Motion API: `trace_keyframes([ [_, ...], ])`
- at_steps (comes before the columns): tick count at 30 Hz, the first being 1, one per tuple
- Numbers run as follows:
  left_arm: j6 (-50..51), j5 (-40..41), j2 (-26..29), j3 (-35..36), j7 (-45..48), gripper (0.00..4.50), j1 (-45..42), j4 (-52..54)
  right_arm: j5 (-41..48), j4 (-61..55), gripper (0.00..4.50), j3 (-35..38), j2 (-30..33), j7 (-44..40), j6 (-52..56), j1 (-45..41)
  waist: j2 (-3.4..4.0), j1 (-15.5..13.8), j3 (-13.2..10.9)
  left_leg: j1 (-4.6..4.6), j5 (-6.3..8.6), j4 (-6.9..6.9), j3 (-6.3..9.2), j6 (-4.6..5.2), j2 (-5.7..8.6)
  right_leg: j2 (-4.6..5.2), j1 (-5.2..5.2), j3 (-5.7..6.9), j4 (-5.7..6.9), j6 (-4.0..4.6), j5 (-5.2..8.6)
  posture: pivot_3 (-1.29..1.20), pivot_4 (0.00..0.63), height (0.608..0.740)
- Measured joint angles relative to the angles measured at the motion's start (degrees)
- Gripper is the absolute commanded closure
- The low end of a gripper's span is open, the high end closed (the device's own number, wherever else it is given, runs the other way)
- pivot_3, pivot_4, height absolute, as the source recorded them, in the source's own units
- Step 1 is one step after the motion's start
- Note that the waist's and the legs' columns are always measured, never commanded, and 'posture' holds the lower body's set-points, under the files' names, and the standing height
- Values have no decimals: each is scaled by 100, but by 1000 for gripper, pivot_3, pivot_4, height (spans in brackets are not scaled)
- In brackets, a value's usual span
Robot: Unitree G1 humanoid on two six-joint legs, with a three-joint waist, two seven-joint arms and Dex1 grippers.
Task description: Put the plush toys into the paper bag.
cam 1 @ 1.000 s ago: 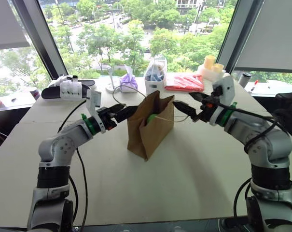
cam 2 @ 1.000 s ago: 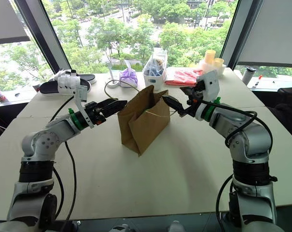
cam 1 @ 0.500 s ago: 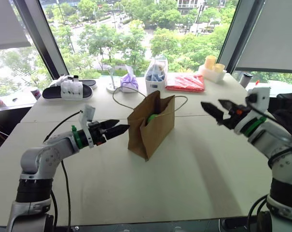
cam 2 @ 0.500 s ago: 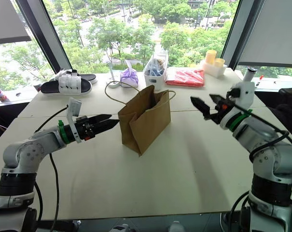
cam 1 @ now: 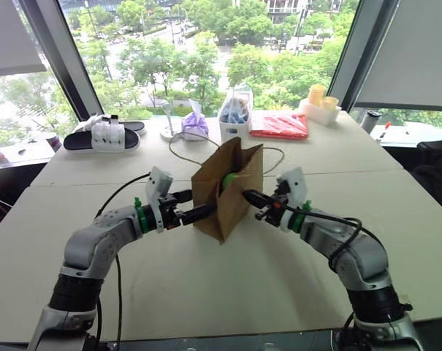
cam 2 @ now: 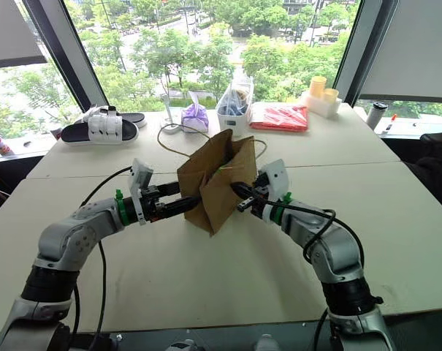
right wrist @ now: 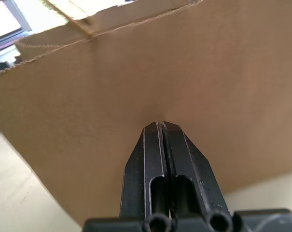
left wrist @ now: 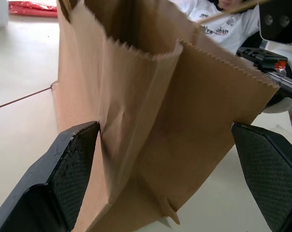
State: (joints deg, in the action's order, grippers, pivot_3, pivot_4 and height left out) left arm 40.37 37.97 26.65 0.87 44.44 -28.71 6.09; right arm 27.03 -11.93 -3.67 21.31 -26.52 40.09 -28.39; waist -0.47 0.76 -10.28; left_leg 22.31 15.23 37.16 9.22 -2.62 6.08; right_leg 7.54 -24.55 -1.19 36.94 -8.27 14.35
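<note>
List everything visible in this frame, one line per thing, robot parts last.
paper bag: one, brown, upright and open at the table's middle, between the two grippers.
green plush toy: one, bright green, partly visible inside the bag's mouth.
cord handles: thin, beige, looping off the bag onto the table.
slippers: two, black with white straps, far left.
purple bag: one, small, behind the paper bag.
white bin: one, holding blue items under clear plastic.
red packet: one, flat, far right of centre.
yellow cups: two, in a white holder by the window.
table: one, pale beige.
left gripper: jaws open, straddling the bag's corner.
right gripper: jaws shut, tip at the bag's side.
</note>
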Motion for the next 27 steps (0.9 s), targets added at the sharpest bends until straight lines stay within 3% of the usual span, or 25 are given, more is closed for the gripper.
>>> trace_keyframes([
  [9,-77,-136,-427,-137,-248,0,67,210,-365,483,4455,-82,-194,-161,-317,-129,0,27,0,-1,0,-1,1,0,0,-3,-1,0,1,0,0,0,150,740],
  [19,-83,-235,-93,-202,-125,0,348,413,-524,635,4455,-95,-257,-234,-400,-157,1,6,0,-1,1,0,1,1,0,-3,-1,0,2,0,0,0,150,740],
  [27,-369,-696,-775,-250,-804,0,122,132,-549,632,4455,-93,-290,-297,-387,-161,0,6,1,-1,0,0,1,-1,1,-3,-1,1,2,0,0,0,150,740],
])
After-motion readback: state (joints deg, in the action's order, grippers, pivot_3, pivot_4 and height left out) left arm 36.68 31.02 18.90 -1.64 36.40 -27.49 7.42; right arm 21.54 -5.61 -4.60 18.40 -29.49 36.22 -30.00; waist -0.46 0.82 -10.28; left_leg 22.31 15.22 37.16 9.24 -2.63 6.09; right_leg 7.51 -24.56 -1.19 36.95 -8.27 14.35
